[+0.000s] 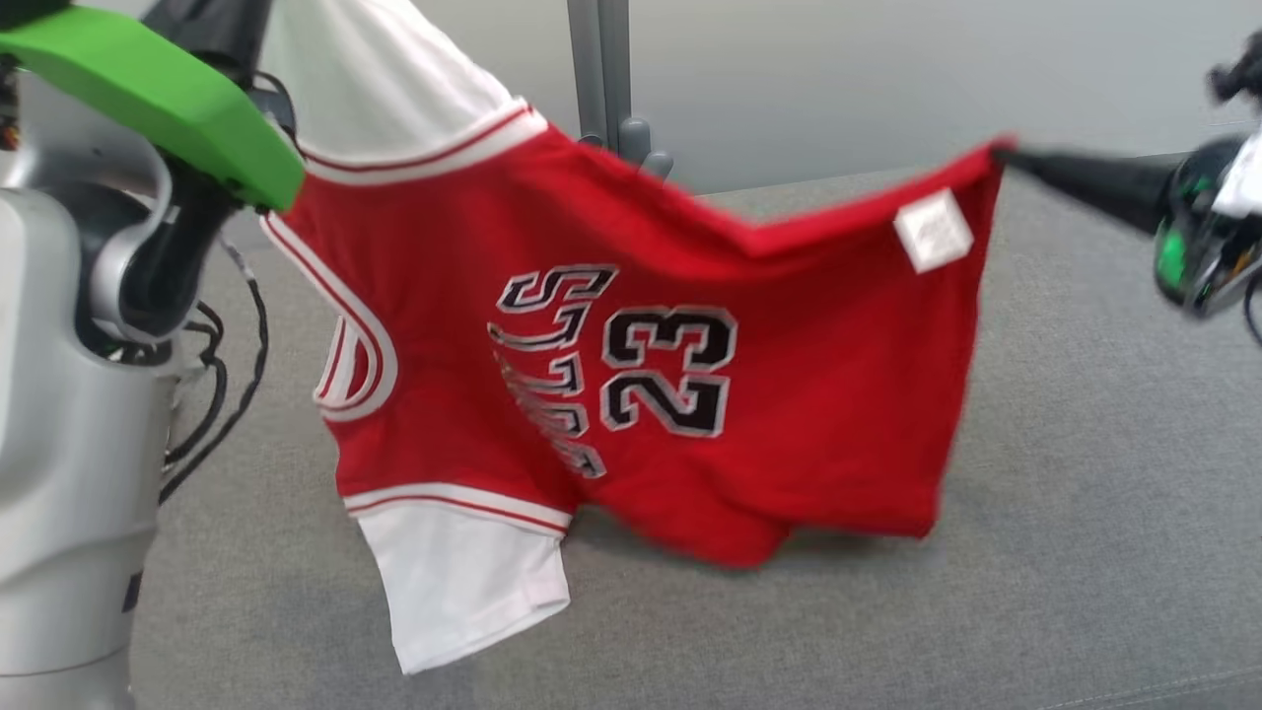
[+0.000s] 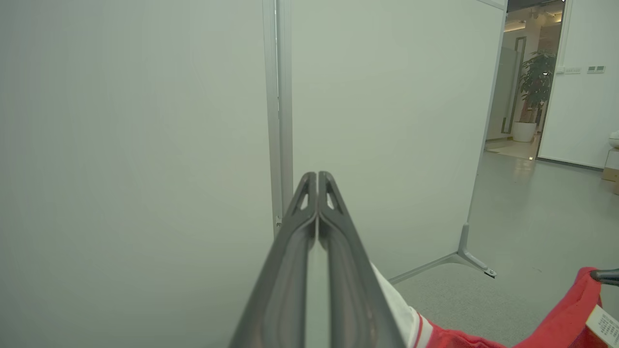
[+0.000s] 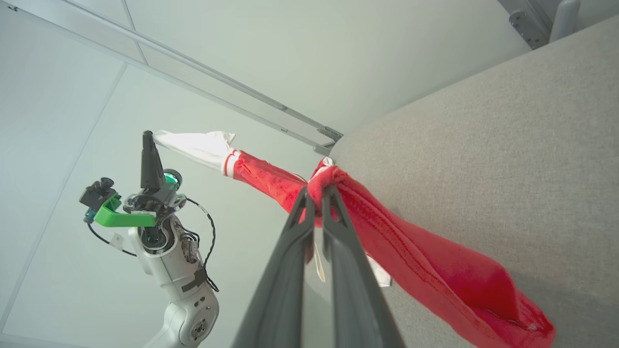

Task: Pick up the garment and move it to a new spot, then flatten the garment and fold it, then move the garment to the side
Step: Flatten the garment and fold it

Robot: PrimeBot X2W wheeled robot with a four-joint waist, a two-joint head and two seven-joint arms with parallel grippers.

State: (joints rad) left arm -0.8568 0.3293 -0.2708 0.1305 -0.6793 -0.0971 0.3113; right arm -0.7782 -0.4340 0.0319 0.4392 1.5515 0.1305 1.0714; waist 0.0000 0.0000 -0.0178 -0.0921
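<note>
A grey upholstered surface (image 1: 1085, 493) spreads under the work in the head view. Behind it, at 12 o'clock, the metal post (image 1: 599, 69) of a pale partition stands close to the cloth's upper edge. In the left wrist view a potted plant (image 2: 534, 87) shows well apart at 2 o'clock, through a doorway. A green bracket (image 1: 158, 99) on the left arm covers most of the left gripper (image 1: 207, 30) at 10 o'clock. The garment (image 1: 818, 394), a red jersey with white sleeves and a black 23, hangs stretched between the two arms. A white label (image 1: 933, 230) sits near its 2 o'clock corner. In the right wrist view its lower red end rests on the grey surface at 5 o'clock. The left gripper (image 2: 317, 181) has its fingers pressed together, and that same view shows a white sleeve pinched at its tip (image 3: 146, 140). The right gripper (image 1: 1006, 153), at 2 o'clock, has its jaws nearly together, clamping a bunched red corner of the garment (image 3: 411, 261) between its fingertips (image 3: 314, 193).
</note>
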